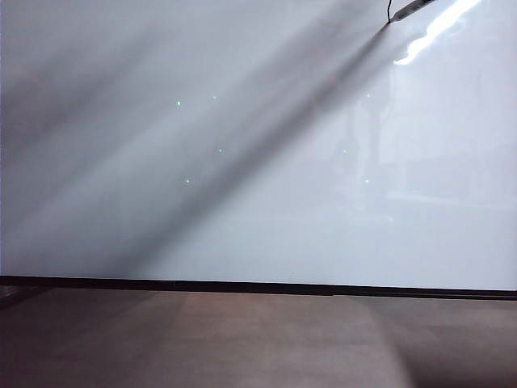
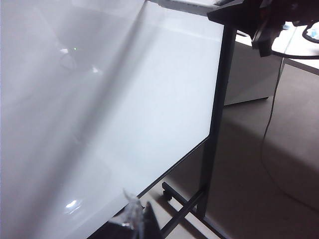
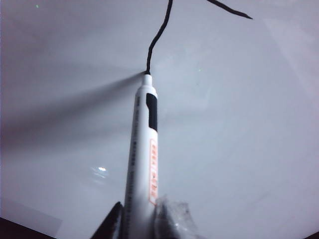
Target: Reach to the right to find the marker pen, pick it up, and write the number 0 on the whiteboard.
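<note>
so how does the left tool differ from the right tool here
The right tool is shut on the marker pen, tip on the whiteboard drawing a black line; the left tool carries no pen. The right works at the board's top right; the left hangs near its lower edge. Both face the board.

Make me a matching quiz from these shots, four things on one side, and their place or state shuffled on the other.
Things:
1. marker pen
2. black line
3. whiteboard
4. left gripper

Descriptions:
A. drawn on the board, ending at the pen tip
B. away from the pen, beside the board's lower edge
C. glossy pale panel with a thin black bottom edge
D. white barrel clamped in the right gripper, tip on the board

Pairs: 1-D, 2-A, 3-C, 4-B
</note>
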Robot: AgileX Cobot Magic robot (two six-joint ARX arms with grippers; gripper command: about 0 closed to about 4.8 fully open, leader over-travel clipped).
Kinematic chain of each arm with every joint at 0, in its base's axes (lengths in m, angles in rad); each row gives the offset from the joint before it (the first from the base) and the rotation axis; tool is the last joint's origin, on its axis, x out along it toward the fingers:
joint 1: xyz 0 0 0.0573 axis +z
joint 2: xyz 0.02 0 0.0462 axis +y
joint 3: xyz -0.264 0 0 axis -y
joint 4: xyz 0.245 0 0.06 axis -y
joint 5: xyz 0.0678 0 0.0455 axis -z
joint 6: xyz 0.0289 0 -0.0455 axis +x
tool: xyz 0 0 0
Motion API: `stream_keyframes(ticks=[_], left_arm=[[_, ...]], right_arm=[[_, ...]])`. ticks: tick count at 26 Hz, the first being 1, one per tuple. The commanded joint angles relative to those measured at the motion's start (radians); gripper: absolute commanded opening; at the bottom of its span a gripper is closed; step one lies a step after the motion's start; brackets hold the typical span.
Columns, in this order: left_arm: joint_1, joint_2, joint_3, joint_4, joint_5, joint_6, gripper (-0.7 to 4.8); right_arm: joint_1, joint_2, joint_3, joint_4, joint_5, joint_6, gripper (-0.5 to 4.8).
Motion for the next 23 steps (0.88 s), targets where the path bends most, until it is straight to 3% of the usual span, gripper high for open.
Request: stream_keyframes(ticks=[1,23], left_arm=[[0.001,-0.005,0.002,0.007,0.003,0.005,-0.06],[0.001,-0.005,0.002,0.007,0.003,0.007,-0.06]], right_arm=[[-0.002,0.000,0.003,0.008,0.011,-0.001,-0.02],[-0.020,-0.002,0.003,0.015,0.053,-0.001,-0.02]])
